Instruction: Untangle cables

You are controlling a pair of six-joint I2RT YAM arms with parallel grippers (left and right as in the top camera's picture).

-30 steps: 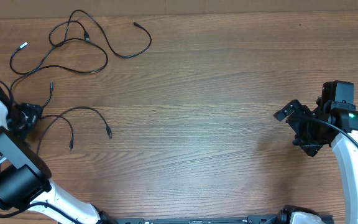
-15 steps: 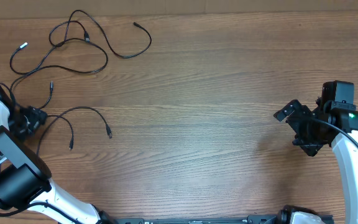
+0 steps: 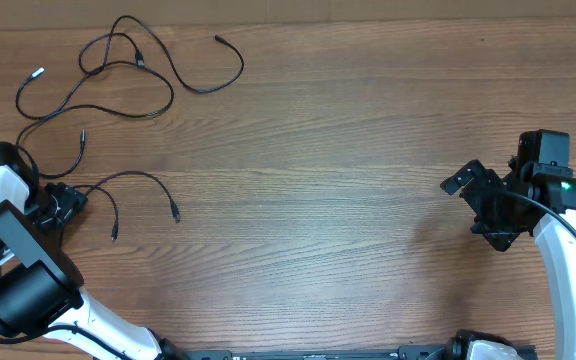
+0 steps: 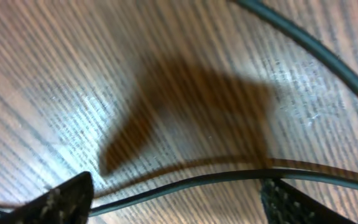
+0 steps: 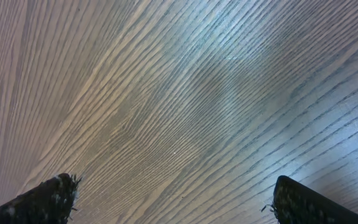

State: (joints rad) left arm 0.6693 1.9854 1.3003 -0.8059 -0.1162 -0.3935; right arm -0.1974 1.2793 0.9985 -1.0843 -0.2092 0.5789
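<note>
Three thin black cables (image 3: 136, 60), all on the left part of the desk (image 3: 348, 200): most of the length looped over itself toward the far-left corner, one silvery-white tip (image 3: 38, 72) at the outer edge of that cluster, and nearer the front a loose arc (image 3: 133, 175) ending in two small plugs. Foot of that arc right at the left hand (image 3: 65, 199), touching or nearly so from overhead. Up close from the left wrist, one strand (image 4: 197, 179) flat on the wood just ahead of the fingertips (image 4: 64, 199), long axis running from one finger toward the other rather than crossing the gap between them. Left hand spread wide, nothing pinched. Probably needs a turn of the wrist, or a short reach forward, before any squeeze would catch the strand. Right hand (image 3: 480, 207) far across the desk, fully spread, bare wood under it, holding nothing; clearly the farther of the two from every cable.
</note>
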